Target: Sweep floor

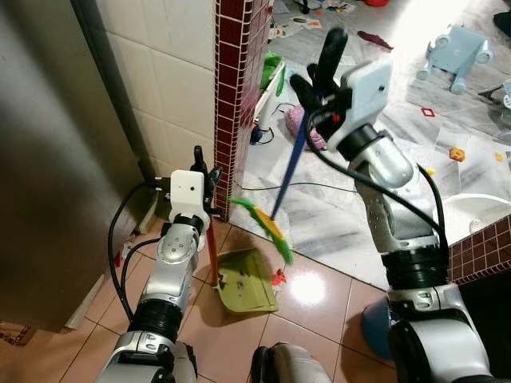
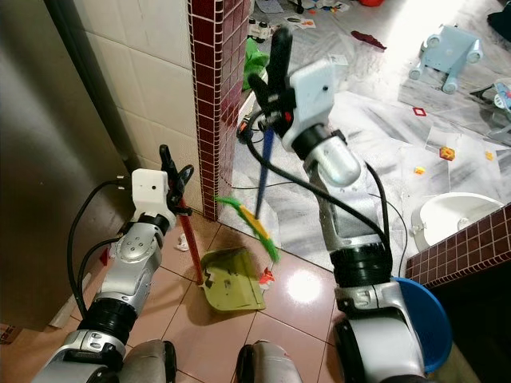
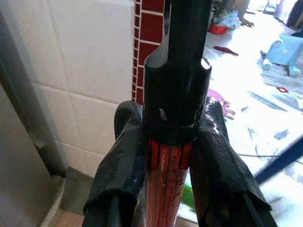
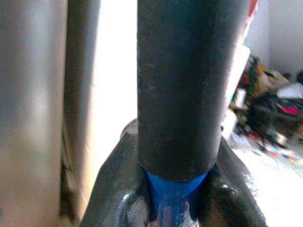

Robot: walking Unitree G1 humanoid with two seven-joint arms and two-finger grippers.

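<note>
My right gripper (image 1: 318,78) is shut on the black grip of a broom with a blue handle (image 1: 289,169). The handle slants down to a green and yellow brush head (image 1: 265,226) held just above the floor. Under the brush lies an olive-green dustpan (image 1: 249,283) on the brown tiles. Its red upright handle (image 1: 213,247) is clamped in my left gripper (image 1: 206,177), which is shut on it beside the red-tiled wall corner (image 1: 229,96). In the left wrist view the fingers (image 3: 124,165) press the red handle (image 3: 163,189) from both sides. A small red scrap (image 1: 279,277) lies at the pan's right edge.
A steel door (image 1: 56,159) stands at my left. Beyond the corner, a marble floor (image 1: 343,215) is strewn with toys, scraps and a light-blue toy (image 1: 457,48). A black cable (image 1: 319,187) crosses it. A blue bucket (image 2: 423,319) and a low red-tiled ledge (image 1: 483,247) sit at my right.
</note>
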